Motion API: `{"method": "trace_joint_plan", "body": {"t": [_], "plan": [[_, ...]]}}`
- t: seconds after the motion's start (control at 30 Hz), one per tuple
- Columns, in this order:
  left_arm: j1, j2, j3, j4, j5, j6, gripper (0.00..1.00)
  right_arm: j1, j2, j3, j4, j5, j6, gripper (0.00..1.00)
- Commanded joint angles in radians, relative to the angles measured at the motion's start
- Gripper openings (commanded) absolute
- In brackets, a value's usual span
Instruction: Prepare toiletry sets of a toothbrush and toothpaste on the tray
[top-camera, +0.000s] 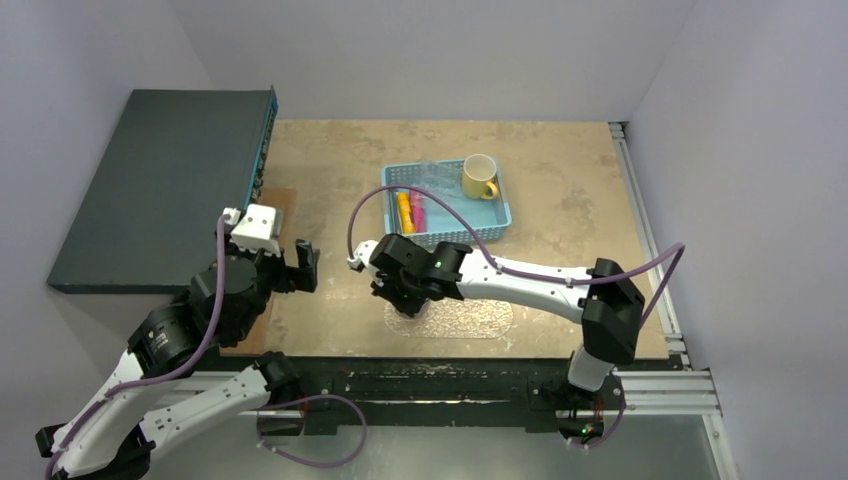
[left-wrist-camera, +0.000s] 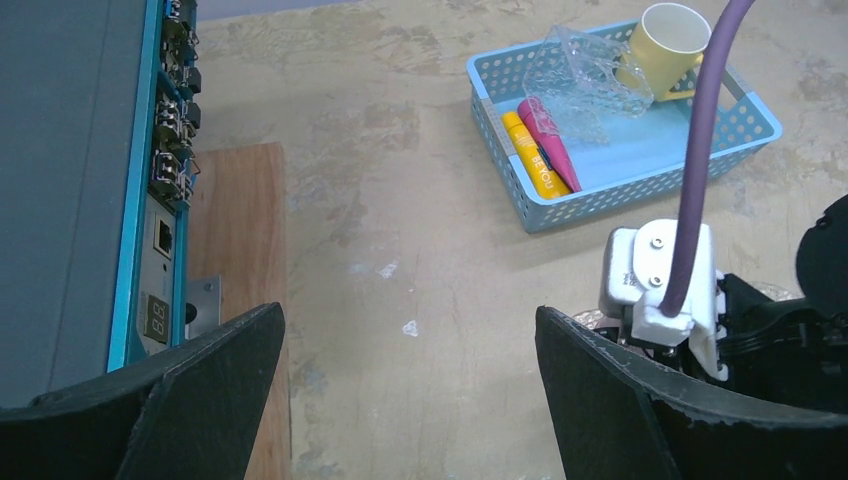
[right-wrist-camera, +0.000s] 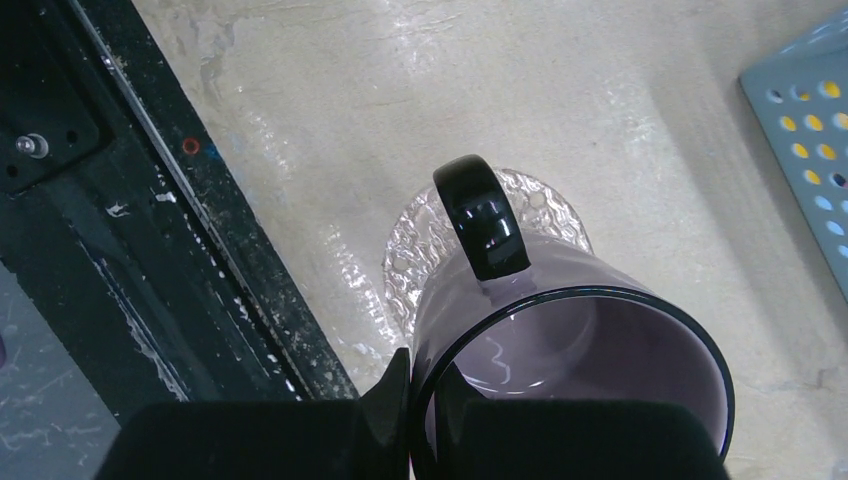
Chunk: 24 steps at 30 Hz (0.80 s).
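My right gripper (right-wrist-camera: 418, 375) is shut on the rim of a purple mug with a black handle (right-wrist-camera: 560, 340), one finger inside and one outside. The mug is upright over the left end of the clear crinkled tray (right-wrist-camera: 405, 265); I cannot tell if it touches. In the top view the tray (top-camera: 475, 320) lies at the near edge under that gripper (top-camera: 405, 300). The yellow-orange tube (left-wrist-camera: 530, 155) and magenta tube (left-wrist-camera: 555, 145) lie in the blue basket (left-wrist-camera: 500, 130) beside clear crinkly wrap (left-wrist-camera: 585, 80). No toothbrush shows clearly. My left gripper (left-wrist-camera: 410, 330) is open and empty above bare table.
A yellow mug (top-camera: 479, 177) stands in the basket's right end. A dark grey box with a blue edge (top-camera: 150, 190) fills the left side, with a wooden board (left-wrist-camera: 235, 250) beside it. A black rail (right-wrist-camera: 150, 230) runs along the table's near edge.
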Motion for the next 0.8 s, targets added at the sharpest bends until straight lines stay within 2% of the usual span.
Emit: {"method": "trace_joint_plan", "body": {"t": [0.0,0.77], "plan": [[-0.003,-0.005,-0.005,0.034,-0.027,-0.019,0.96,0.018,0.000,0.025,0.071,0.003,0.004,0.00],[-0.001,0.003,-0.004,0.033,-0.021,-0.018,0.96,0.044,0.097,0.048,0.111,0.016,0.013,0.00]]}}
